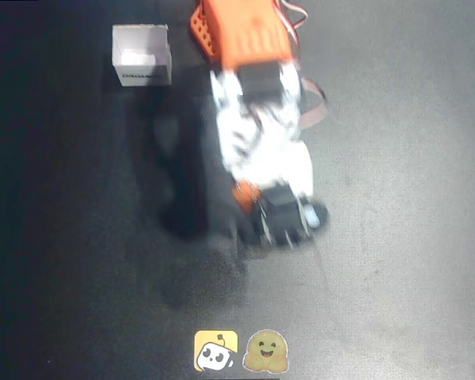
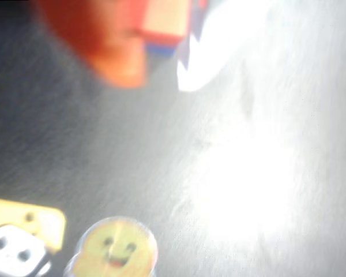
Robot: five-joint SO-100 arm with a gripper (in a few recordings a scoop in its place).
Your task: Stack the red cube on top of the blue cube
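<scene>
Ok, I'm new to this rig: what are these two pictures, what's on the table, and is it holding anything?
The overhead view looks straight down on a dark table. The orange and white machine is the robot arm; its gripper points toward two stickers at the bottom edge. A white box sits at upper left. The wrist view comes from a blurry camera riding on the arm: between an orange finger and a white finger is the red cube, with a strip of the blue cube directly beneath it. Whether the fingers grip it, I cannot tell.
</scene>
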